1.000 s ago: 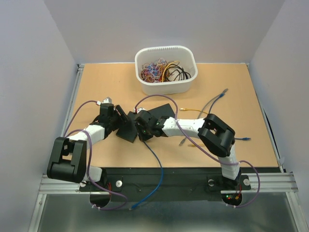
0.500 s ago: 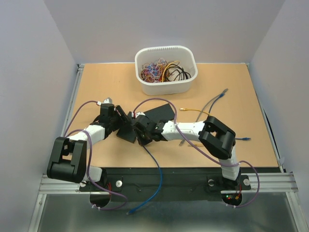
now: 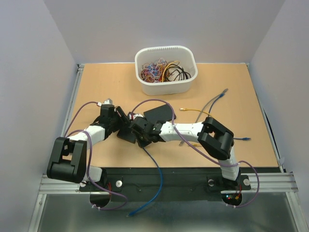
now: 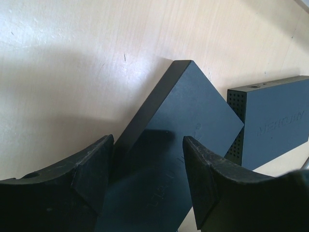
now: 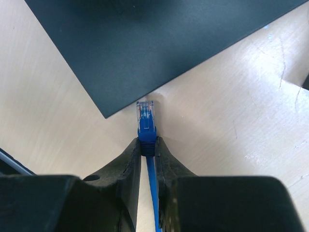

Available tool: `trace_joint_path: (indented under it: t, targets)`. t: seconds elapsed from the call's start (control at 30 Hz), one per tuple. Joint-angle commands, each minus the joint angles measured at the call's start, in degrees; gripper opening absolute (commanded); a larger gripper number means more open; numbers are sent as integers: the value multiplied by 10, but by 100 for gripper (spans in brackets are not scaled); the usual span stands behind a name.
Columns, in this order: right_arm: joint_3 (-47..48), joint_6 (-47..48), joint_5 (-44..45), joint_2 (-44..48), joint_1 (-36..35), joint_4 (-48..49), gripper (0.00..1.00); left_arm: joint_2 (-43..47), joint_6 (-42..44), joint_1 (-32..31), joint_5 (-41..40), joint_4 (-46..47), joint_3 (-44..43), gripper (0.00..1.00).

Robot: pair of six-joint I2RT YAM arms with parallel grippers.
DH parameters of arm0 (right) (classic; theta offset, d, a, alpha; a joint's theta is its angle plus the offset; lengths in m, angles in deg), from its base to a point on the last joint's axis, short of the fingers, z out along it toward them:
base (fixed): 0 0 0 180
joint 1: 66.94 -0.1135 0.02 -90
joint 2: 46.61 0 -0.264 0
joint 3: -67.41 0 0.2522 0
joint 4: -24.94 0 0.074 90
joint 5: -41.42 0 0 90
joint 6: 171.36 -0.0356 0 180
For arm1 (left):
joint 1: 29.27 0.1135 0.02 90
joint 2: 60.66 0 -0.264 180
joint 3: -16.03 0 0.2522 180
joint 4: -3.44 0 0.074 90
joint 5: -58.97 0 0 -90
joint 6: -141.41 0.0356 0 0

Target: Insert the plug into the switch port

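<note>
Plug (image 5: pixel 146 113) not in yet: tip sits just off the edge of the switch (image 5: pixel 159 43), no port visible from here. Left side first: left pincer (image 4: pixel 147 152) clamps the switch by its sides. It needs to hold firm, no wobble. Centre: right pincer (image 5: pixel 148 143) clenched on plug's blue boot, cable (image 3: pixel 157 169) trailing to the near edge. My read: find port face, square plug to it, push straight & slow. Second black box (image 3: pixel 160 112) just behind, so tight there. White bin (image 3: pixel 166 87) at back of worktop (image 3: pixel 231 87). Right: loose cables (image 3: pixel 217 99) on open wood. Plain walls all round.
</note>
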Motion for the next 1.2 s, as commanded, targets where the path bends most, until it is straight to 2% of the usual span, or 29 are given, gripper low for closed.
trace_joint_path:
  t: [0.0,0.67,1.0,1.17]
  targets:
    - [31,11,10,-20,-11,-26,0,20,3,-6,11,5,13,69]
    - [95,29,120,-50,-10,-72,0,23,14,-12,5,10,19,69]
    - [126,30,138,-59,-10,-79,1,25,16,-13,0,9,20,69]
    - [146,37,116,-68,-10,-81,0,24,16,-13,0,9,18,69]
